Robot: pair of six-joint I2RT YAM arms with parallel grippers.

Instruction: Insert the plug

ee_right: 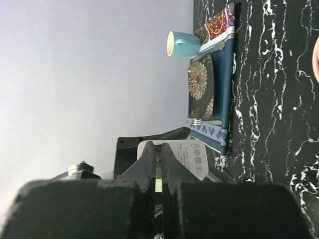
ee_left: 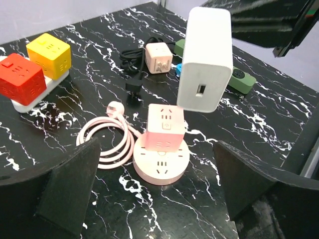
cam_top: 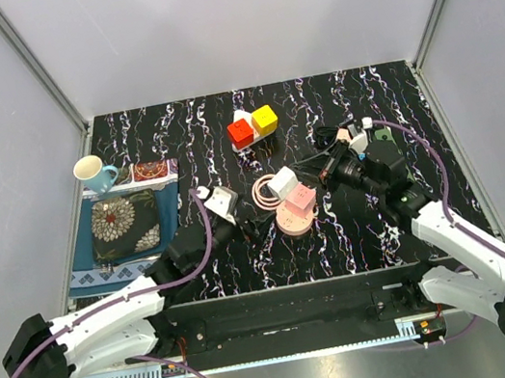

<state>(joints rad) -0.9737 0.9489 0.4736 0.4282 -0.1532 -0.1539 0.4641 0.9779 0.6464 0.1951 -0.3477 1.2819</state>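
White plug (ee_left: 205,59), a blocky adapter, hangs tilted high above the pink cube socket (ee_left: 164,127) at mid-table; its prongs have not met the slots. The right claw (ee_right: 159,159) is clamped on the plug's upper end. The left claw (ee_left: 159,199) stands wide apart, holding nothing, its fingers high above the table, open toward the plug but not touching it. My worry is the lean. If pressed down at this angle, the prongs could miss or jam. With nothing bracing it, the socket could skid or tip toward the coiled pink cord (ee_left: 107,139). The plug might also pivot in that end-on grip.
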